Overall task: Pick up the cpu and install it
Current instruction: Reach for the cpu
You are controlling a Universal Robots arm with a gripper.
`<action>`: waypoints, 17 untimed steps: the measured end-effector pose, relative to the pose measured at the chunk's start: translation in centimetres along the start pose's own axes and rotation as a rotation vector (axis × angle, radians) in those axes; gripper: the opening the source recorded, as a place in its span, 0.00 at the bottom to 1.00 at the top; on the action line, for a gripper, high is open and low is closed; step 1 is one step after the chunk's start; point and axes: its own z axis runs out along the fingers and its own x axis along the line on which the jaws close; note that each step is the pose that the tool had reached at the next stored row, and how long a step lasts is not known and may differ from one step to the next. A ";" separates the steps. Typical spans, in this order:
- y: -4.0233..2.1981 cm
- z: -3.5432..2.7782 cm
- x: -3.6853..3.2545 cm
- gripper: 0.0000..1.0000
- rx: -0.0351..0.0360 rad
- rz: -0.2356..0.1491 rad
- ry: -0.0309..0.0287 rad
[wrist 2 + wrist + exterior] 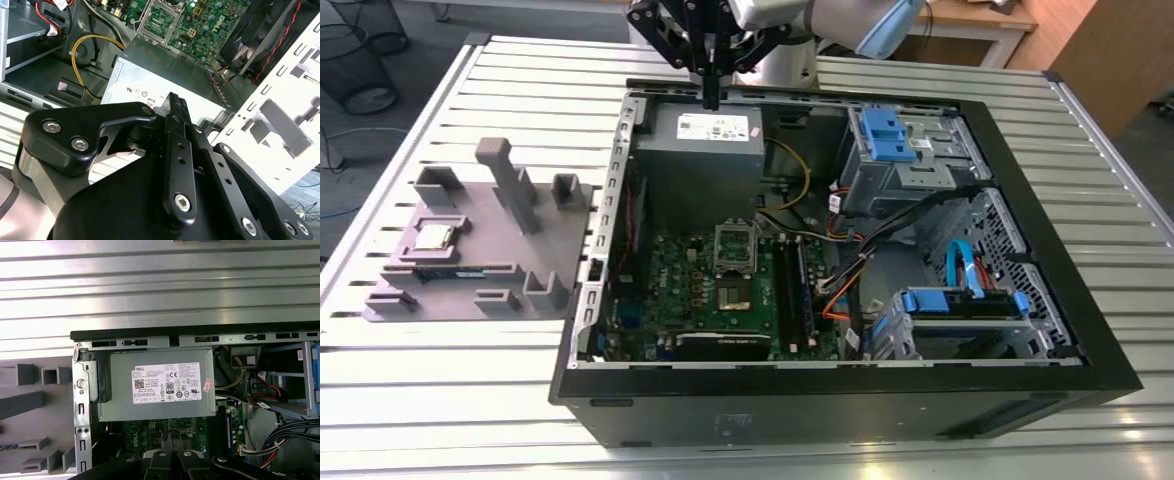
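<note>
Black metal gripper [711, 98] hangs with its two slim fingers [176, 116] pressed together and nothing pinched between them, so it carries no load. It points straight down over the grey sheet-metal power supply box [707, 130] at the far edge of the open black desktop computer case [854, 405]; in the first wrist view the labelled top of that box [155, 385] sits directly beneath. Judged a high, clear pose above the case wall rather than a reach for anything. Deeper in the case lies the green motherboard [680, 290] with its rectangular metal socket frame [735, 243] flipped open and vacant, apparently so a chip can go in. The cpu [436, 236], a small flat silver square chip, is well apart from the gripper, outside the case toward the exterior view's left, lying flat in a recess of the grey plastic fixture tray [474, 252] that keeps it located and face up. A long thin memory stick [454, 270] rests just beside it. Everything stands on the silver slatted metal table [454, 385]. Pick-up not yet done.
</note>
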 end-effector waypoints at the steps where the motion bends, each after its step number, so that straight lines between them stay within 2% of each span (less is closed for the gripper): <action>1: 0.00 0.00 0.00 0.11 0.0000 0.000 0.0000; 17: -0.05 -0.02 0.65 0.11 0.0000 0.000 0.0000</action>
